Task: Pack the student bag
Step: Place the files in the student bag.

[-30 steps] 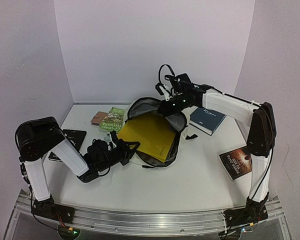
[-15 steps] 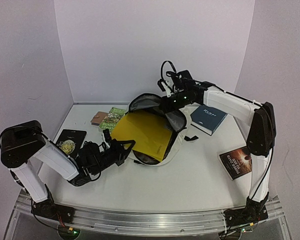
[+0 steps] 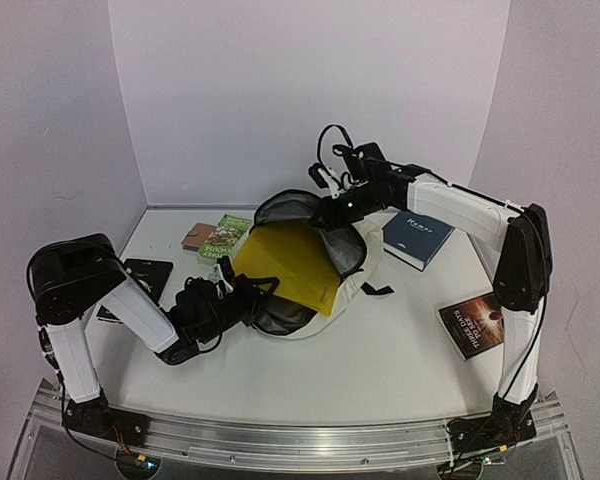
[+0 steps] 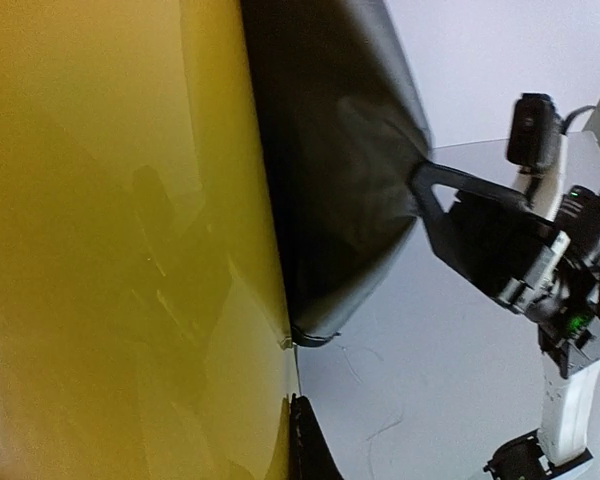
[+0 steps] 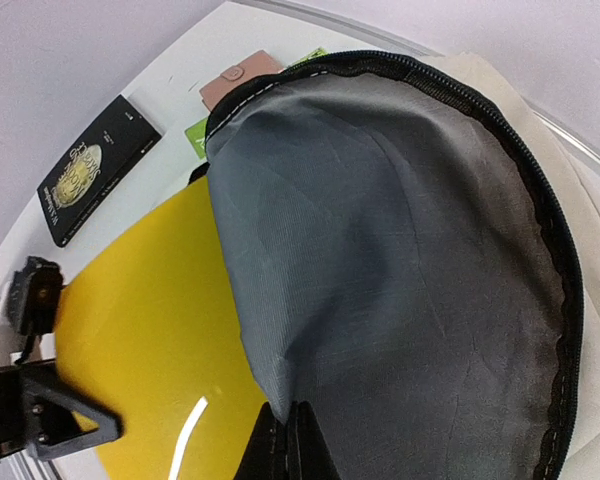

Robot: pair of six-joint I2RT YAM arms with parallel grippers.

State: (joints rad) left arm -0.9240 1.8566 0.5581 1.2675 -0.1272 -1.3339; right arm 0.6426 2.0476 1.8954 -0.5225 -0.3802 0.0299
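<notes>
Two arms work over a white worktop (image 3: 380,350), with pale walls (image 3: 280,90) boxing it in on 3 sides and a metal rail (image 3: 310,432) along the near edge. Mid-worktop lies the bag (image 3: 342,248), mouth open twd the left, grey lining showing. R tool (image 3: 332,212) is pinched tight on the bag's upper rim, lifting it. L tool (image 3: 248,297) is clamped on a yellow folder (image 3: 285,262) that sits partway inside the mouth. Blue book (image 3: 415,238) is just right of the bag, dark book (image 3: 472,325) nearer the front-right, and green book (image 3: 227,238) and black book (image 3: 145,275) are at left.
</notes>
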